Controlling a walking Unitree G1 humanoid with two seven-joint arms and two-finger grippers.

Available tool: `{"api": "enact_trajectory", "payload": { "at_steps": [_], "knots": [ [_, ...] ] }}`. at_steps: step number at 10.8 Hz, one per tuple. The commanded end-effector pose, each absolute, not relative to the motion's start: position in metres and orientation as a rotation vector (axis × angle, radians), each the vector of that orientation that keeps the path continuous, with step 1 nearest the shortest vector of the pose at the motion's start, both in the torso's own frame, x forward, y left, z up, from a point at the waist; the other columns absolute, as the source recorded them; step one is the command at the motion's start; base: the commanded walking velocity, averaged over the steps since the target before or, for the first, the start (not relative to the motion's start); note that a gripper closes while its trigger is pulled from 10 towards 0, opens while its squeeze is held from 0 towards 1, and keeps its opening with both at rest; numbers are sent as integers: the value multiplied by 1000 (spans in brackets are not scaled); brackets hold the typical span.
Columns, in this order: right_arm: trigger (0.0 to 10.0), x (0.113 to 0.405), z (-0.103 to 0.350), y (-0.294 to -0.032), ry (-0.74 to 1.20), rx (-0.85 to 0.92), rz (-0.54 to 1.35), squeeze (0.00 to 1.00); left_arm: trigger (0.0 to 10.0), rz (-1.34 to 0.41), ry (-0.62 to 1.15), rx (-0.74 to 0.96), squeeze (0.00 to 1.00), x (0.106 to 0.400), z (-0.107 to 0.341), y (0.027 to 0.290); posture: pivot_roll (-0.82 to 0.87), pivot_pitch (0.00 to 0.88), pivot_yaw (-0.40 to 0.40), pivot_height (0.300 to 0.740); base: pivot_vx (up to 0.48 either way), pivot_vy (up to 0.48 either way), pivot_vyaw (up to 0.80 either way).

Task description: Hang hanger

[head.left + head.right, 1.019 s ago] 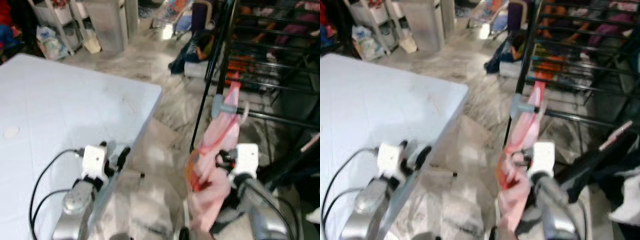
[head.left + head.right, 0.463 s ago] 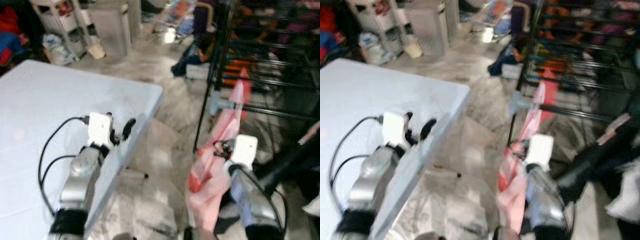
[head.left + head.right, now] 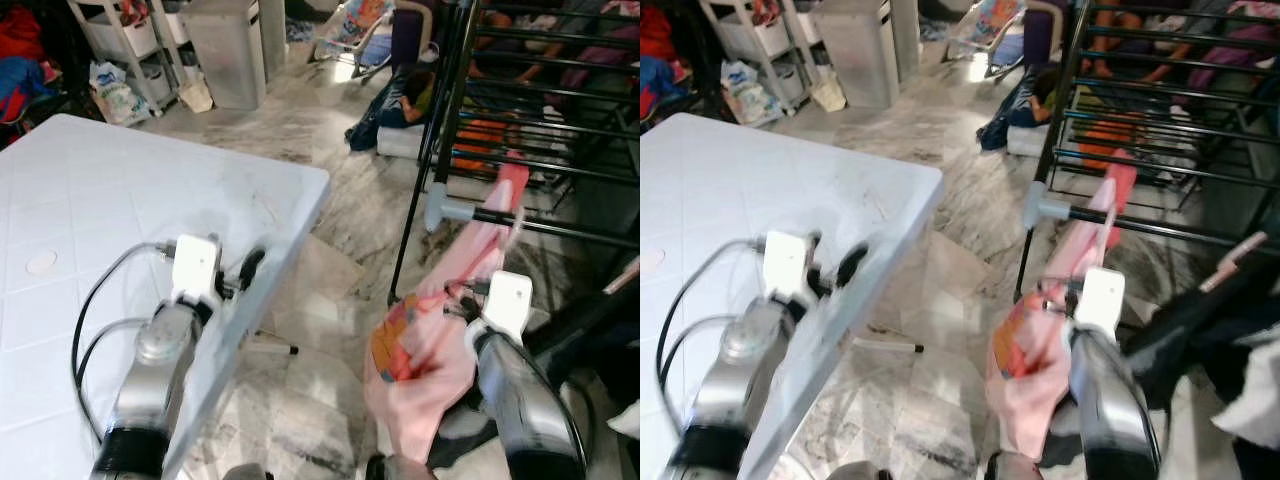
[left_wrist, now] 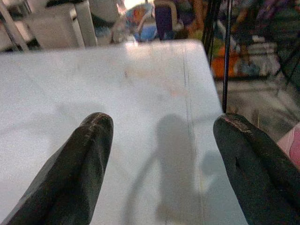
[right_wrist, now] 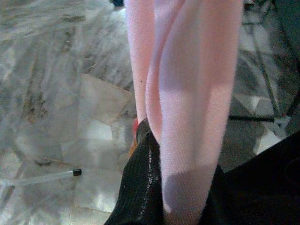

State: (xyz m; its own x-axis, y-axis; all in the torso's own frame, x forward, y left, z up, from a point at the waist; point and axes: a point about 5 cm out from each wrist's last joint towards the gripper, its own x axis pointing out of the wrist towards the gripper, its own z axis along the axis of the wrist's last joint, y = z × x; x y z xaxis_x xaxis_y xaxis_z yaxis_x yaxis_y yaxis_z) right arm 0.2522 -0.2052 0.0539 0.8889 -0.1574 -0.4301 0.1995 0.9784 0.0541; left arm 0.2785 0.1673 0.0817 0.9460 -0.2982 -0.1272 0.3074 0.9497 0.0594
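A pink garment (image 3: 440, 330), apparently on a hanger hidden inside it, hangs bunched in front of the black drying rack (image 3: 560, 232). Its top end (image 3: 508, 180) reaches the rack's lower front bar, just right of the grey corner joint (image 3: 437, 207). My right gripper (image 3: 466, 305) is shut on the garment's middle; in the right wrist view the pink cloth (image 5: 187, 93) runs between the black fingers (image 5: 140, 183). My left gripper (image 3: 240, 275) hovers open over the white table's corner (image 4: 159, 75), holding nothing.
The white table (image 3: 90, 200) takes up the left. A grey bin (image 3: 228, 50), shelving with bags (image 3: 115, 85) and a pile of clothes (image 3: 395, 105) stand behind. Dark clothing (image 3: 600, 330) lies low at the right. Marble floor with a thin rod (image 3: 268, 348) separates table and rack.
The right gripper has carried the pink garment to the right along the rack bar, away from the grey joint. The left arm has lifted and shifted slightly over the table edge.
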Motion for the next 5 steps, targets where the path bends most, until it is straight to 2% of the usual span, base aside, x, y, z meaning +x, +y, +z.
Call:
{"api": "enact_trajectory", "payload": {
  "at_steps": [1, 3, 4, 5],
  "knots": [
    [10000, 248, 69, -202, 348, 101, -177, 0, 10000, -338, 149, 72, 0, 273, 78, 169, 8, 0, 27, 740, 0, 0, 0],
    [10000, 224, 63, -205, 381, 135, -170, 0, 10000, -347, 164, 84, 0, 265, 72, 170, -14, 0, 38, 740, 0, 0, 0],
    [10000, 214, 71, -209, 295, 137, -166, 0, 10000, -346, 171, 82, 0, 266, 71, 170, -24, 0, 40, 740, 0, 0, 0],
    [10000, 204, 69, -207, 305, 166, -157, 0, 10000, -345, 182, 84, 0, 266, 69, 169, -34, 0, 44, 740, 0, 0, 0]
  ]
}}
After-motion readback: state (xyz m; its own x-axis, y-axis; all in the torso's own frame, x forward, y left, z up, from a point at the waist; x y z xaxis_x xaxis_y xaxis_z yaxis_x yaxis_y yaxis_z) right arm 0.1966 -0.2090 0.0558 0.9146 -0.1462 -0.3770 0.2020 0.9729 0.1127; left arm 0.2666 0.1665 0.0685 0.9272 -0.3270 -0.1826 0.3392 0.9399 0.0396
